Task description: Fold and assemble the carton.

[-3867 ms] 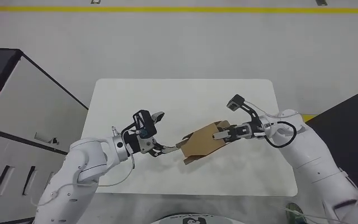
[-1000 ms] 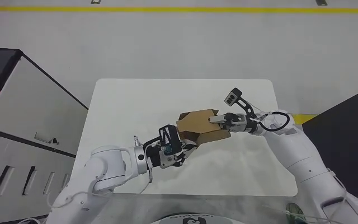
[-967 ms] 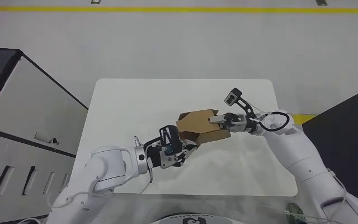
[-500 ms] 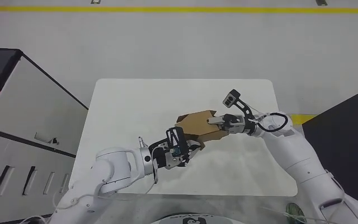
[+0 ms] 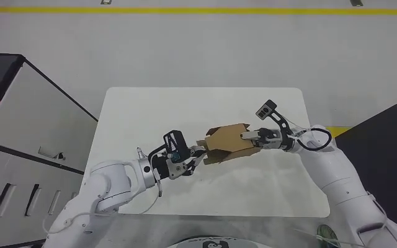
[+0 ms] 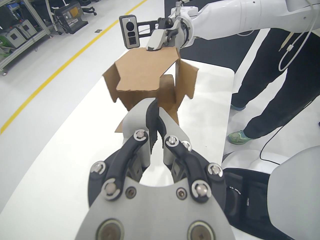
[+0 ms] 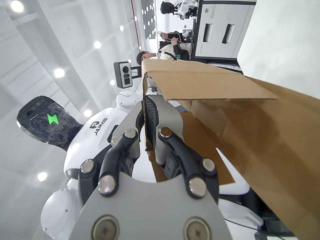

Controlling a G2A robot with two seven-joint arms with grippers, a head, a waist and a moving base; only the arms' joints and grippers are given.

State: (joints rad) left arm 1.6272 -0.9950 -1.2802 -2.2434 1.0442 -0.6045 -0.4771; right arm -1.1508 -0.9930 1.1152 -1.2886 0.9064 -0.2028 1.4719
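A brown cardboard carton (image 5: 226,141), partly opened with loose flaps, is held just above the middle of the white table (image 5: 186,105). My right gripper (image 5: 251,135) is shut on the edge of its top panel; the cardboard (image 7: 250,116) sits pinched between the fingers (image 7: 162,116). My left gripper (image 5: 197,159) is at the carton's opposite end with its jaws shut. In the left wrist view its tips (image 6: 153,107) sit against the lower flaps of the carton (image 6: 145,73), and I cannot tell whether they pinch any cardboard. The right gripper (image 6: 153,48) shows beyond, on the top edge.
A grey cabinet (image 5: 31,124) stands beside the table on the left arm's side. A dark mat (image 5: 372,149) lies on the floor on the right arm's side, where a person's legs (image 6: 270,88) stand close to the table edge.
My left gripper has drawn back from under the carton toward its own side. The carton and my right gripper have shifted slightly toward the right arm's side.
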